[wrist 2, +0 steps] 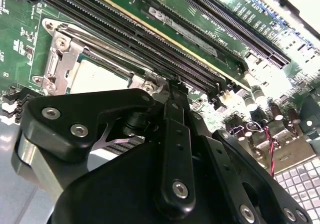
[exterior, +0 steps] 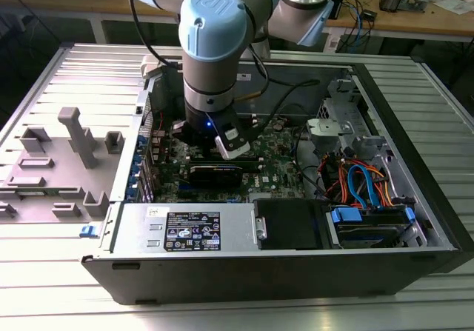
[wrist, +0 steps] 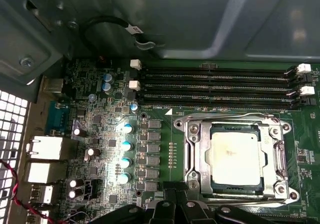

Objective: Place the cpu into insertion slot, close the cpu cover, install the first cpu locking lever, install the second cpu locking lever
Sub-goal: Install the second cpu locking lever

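cpu: the cpu [wrist: 235, 157] sits flat in the insertion slot [wrist: 202, 159] on the green motherboard [wrist: 165, 149]; its pale metal top shows through the window of the frame.
cpu cover: the cpu cover [wrist: 276, 156] lies down flat around the chip, and thin locking levers [wrist: 225, 117] run along its edges.
cpu and hand: in the first wrist view the chip is at about 1 o'clock from the black hand [wrist: 172, 209], near it but apart; in the second wrist view the hand [wrist 2: 172, 86] has its tip just beside the corner of the socket frame [wrist 2: 60, 58].
hand state: the fingers are shut; nothing is seen held.
arm pose: in the exterior view the arm [exterior: 215, 49] stands nearly vertical and reaches down into the open computer case [exterior: 415, 161], which lies on the ribbed metal surface [exterior: 74, 301].
memory slots: long black slots [wrist: 215, 86] run just beside the socket.
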Available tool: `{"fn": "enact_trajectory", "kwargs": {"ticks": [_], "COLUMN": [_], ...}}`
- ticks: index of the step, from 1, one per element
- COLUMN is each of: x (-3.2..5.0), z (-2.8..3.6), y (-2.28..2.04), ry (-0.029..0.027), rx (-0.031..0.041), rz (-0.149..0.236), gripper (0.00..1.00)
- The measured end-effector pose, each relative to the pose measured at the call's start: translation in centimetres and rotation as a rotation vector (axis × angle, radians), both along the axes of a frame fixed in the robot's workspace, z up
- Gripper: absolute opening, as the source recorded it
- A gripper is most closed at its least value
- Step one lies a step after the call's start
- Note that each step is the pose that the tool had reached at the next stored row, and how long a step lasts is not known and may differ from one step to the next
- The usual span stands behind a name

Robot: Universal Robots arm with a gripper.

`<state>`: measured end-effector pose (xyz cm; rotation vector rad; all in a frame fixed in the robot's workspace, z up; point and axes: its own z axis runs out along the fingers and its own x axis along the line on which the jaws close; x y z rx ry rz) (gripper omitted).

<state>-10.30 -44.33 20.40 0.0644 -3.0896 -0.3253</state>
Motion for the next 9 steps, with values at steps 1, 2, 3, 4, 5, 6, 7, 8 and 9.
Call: {"fn": "enact_trajectory", "kwargs": {"ticks": [1,2,3,4,5,6,7,8,9], "x": [-0.01,-0.01,-0.01,-0.01,-0.01,-0.01,-0.01,-0.01,-0.01], "z": [0.24,0.74,1.20,1.79,1.90,2.00,2.05,2.13,2.22], "y": [0.00,0.01,0.01,0.01,0.01,0.01,0.01,0.01,0.01], "ry": [0.0000,-0.0001,0.0000,-0.0001,0.0000,0.0002,0.0001,0.0002,0.0004], "rx": [0.0001,0.0001,0.0000,0.0001,0.0002,0.0000,0.0002,0.0002,0.0001], "rz": [0.000,0.000,0.000,0.000,0.000,0.000,0.000,0.000,0.000], "gripper": [0.11,0.11,0.11,0.11,0.11,0.11,0.11,0.11,0.11]}}
